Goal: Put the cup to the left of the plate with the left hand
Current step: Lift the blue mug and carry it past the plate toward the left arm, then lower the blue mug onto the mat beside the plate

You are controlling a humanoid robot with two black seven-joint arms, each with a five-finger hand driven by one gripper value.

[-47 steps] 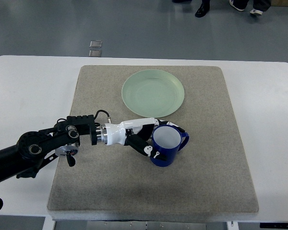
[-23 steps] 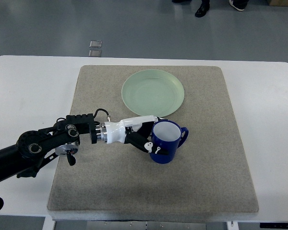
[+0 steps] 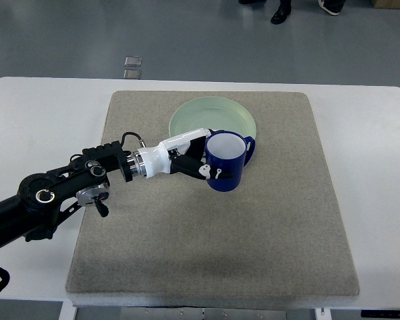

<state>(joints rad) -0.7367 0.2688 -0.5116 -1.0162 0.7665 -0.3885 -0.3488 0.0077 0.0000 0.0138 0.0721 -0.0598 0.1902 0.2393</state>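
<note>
Layout: mat (image 3: 280,220) centred on bench (image 3: 40,120), plate (image 3: 217,117) at the mat's far middle.
Cup (image 3: 225,162) sits in front of the plate, overlapping its near edge in view, handle to the right. Left hand (image 3: 187,160) is on the cup's left side, fingers (image 3: 207,172) around it; its arm comes in from the bench's near-left.

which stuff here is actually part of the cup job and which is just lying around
Part of the job:
- blue cup, held in the left hand, overlapping the plate in this view
- green plate
- grey mat under them

Just lying about:
- white table
- two small squares on the floor
- people's shoes at the top edge
</note>
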